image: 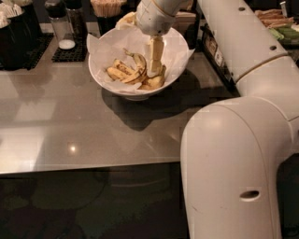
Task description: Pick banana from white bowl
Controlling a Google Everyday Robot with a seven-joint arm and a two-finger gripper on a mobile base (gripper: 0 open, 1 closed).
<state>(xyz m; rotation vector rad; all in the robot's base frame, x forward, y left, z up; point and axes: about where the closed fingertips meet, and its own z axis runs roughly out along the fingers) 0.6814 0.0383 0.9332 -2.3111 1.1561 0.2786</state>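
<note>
The white bowl [105,79] stands at the back middle of the grey table, lined with crinkled white paper. Several peeled, brown-spotted banana pieces [122,73] lie in its bottom. My gripper [154,70] reaches down at a slant from above into the right half of the bowl. Its tip is at the right end of the banana pile, touching or just above the pieces. One curved banana piece [138,59] arches right beside it on the left.
My white arm and base [233,140] fill the right foreground. A black wire rack [212,51] stands right of the bowl. A shaker [60,28] on a black mat, a cup of sticks [107,9] and black containers [16,25] line the back. The table's front edge [93,168] runs across the middle.
</note>
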